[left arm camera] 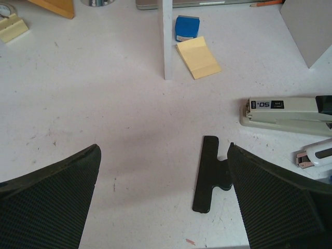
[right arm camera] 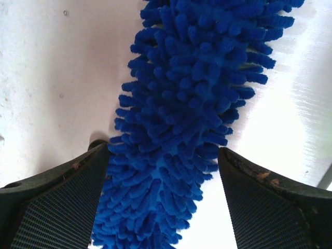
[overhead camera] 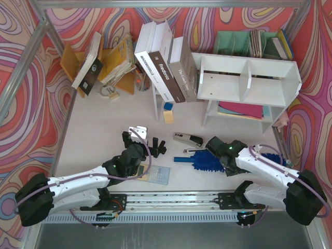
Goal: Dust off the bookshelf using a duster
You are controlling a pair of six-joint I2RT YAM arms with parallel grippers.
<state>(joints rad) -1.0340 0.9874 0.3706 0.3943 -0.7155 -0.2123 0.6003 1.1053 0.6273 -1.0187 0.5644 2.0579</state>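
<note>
Right end effector (right arm camera: 163,151) straddling the duster (right arm camera: 202,78)
Its fingers stand apart on either side of the fluffy head, which lies flat on the counter (overhead camera: 104,129) in front of the bookshelf (overhead camera: 249,78). Closing here would only squash soft pile (a grip nearer its handle end looks firmer). The left end effector (left arm camera: 163,150), also spread, hovers above the counter near a black clip (left arm camera: 210,174).

A stapler (overhead camera: 188,139) lies at frame centre, yellow sticky notes (overhead camera: 168,116) up-left of it; leaning books (overhead camera: 163,67) upper centre, green file organiser (overhead camera: 236,42) upper right.
</note>
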